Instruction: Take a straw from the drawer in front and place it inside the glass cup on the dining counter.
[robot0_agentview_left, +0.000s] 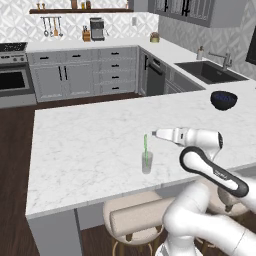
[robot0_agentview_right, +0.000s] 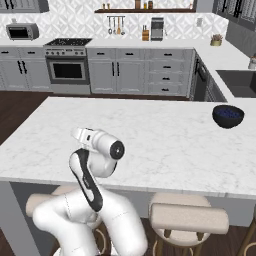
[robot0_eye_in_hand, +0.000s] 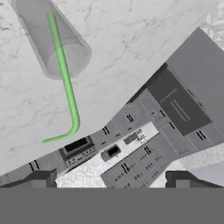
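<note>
The light-green straw (robot0_agentview_left: 145, 145) stands in the glass cup (robot0_agentview_left: 147, 162) near the front edge of the white marble dining counter (robot0_agentview_left: 85, 145), its bent end sticking out above the rim. My gripper (robot0_agentview_left: 154, 133) hovers just right of the straw's top, level with it and apart from it. In the hand view the straw (robot0_eye_in_hand: 65, 83) and the cup (robot0_eye_in_hand: 57, 43) lie at the upper left, and the gripper (robot0_eye_in_hand: 113, 179) is open with nothing between its fingertips (robot0_eye_in_hand: 41, 178). The drawer is out of view.
A dark blue bowl (robot0_agentview_left: 223, 100) sits at the counter's far right, also seen as the bowl (robot0_agentview_right: 228, 116). Padded stools (robot0_agentview_left: 135, 217) stand under the counter's near edge. A sink (robot0_agentview_left: 210, 71) and grey cabinets line the far walls.
</note>
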